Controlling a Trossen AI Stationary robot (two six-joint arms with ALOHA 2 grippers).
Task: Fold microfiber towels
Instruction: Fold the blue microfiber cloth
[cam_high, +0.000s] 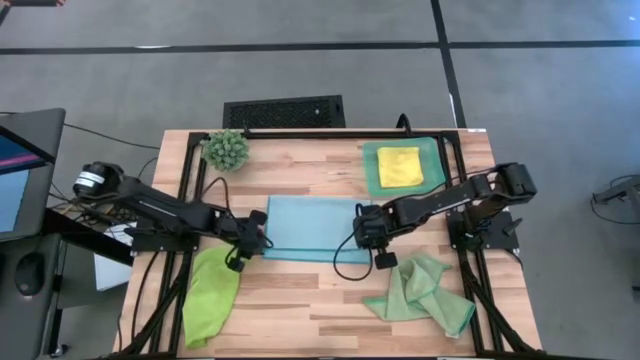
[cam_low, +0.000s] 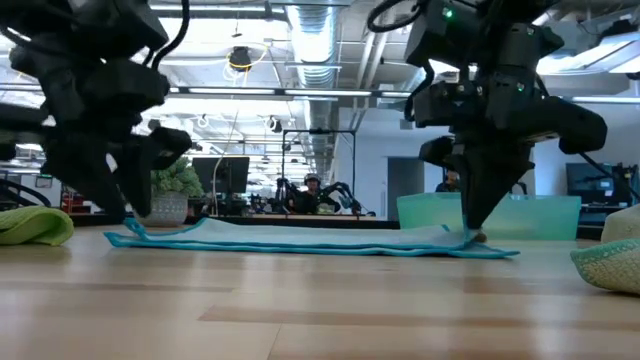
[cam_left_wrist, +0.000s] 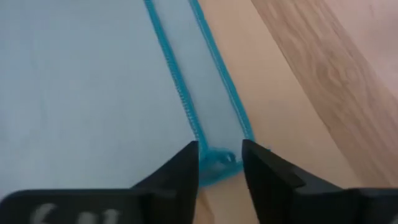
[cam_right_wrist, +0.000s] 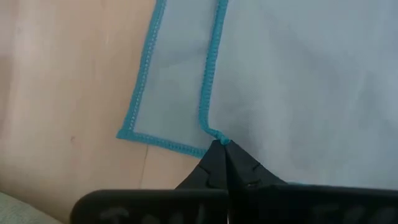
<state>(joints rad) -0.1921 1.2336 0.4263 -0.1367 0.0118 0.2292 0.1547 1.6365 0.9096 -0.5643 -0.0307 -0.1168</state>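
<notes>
A light blue towel (cam_high: 305, 228) lies folded flat on the middle of the table, its upper layer set back a little from the lower one. My left gripper (cam_left_wrist: 221, 171) is open at the towel's left near corner (cam_left_wrist: 219, 163), one finger on each side of it. My right gripper (cam_right_wrist: 224, 152) is shut at the towel's right near corner. A yellow towel (cam_high: 399, 166) lies folded on the teal tray (cam_high: 432, 150). A lime green towel (cam_high: 212, 295) lies crumpled at the near left, and a sage green one (cam_high: 420, 290) at the near right. My left gripper stands over the stitched corner with a gap on both sides; I cannot tell whether a finger touches it. My right gripper pinches the upper layer's corner (cam_right_wrist: 214, 134) at its fingertips (cam_right_wrist: 217, 155), coming from above and slanting down. The lower layer (cam_right_wrist: 161, 124) sticks out beside it, flat on the table.
A small spiky plant (cam_high: 227, 150) stands at the far left corner. Black frame rails (cam_high: 185, 190) run along the table's left and right sides. Bare wood (cam_high: 300, 300) shows between the two crumpled towels near the front edge.
</notes>
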